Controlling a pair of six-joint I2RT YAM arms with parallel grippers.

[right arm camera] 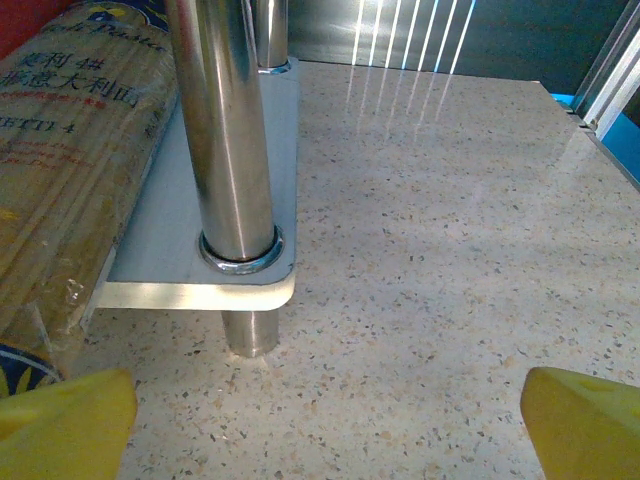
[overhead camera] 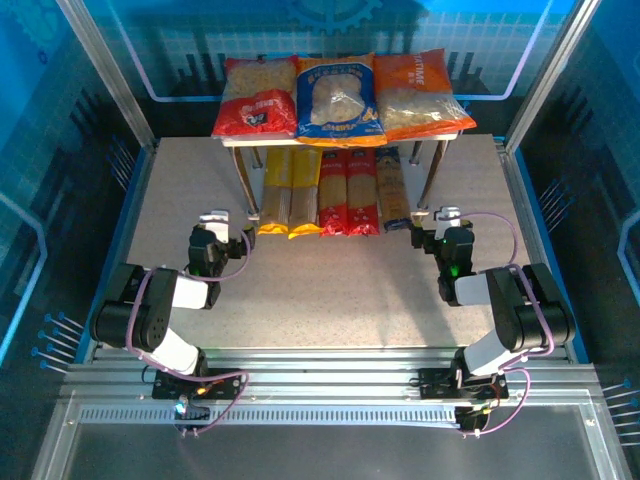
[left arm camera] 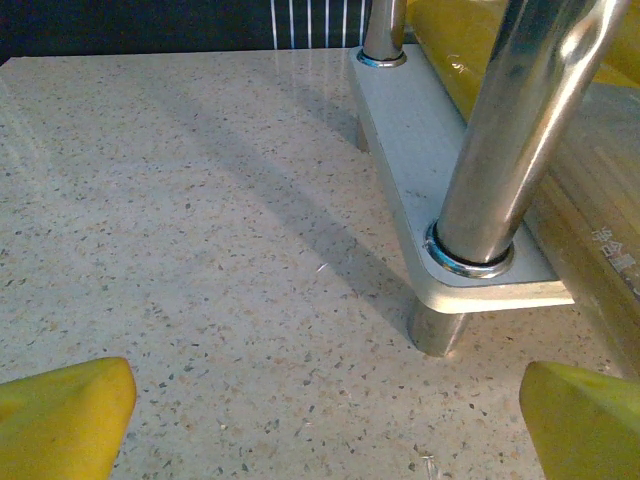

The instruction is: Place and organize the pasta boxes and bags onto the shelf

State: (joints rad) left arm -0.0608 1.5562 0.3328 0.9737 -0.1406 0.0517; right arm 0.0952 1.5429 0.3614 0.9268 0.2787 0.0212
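worktop (overhead camera: 330,290) | shelf (right arm camera: 160,220) at far edge, centre | top board: red bag (overhead camera: 258,98), blue bag (overhead camera: 340,100), orange bag (overhead camera: 420,95) side by side | lower board: pasta boxes (overhead camera: 333,195) in a row | left gripper (left arm camera: 320,420) spread wide, empty, by left front leg | right gripper (right arm camera: 320,420) spread wide, empty, by right front leg

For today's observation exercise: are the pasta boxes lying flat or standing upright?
Lying flat: the five pasta boxes rest side by side, lengthwise, on the shelf's lower board.
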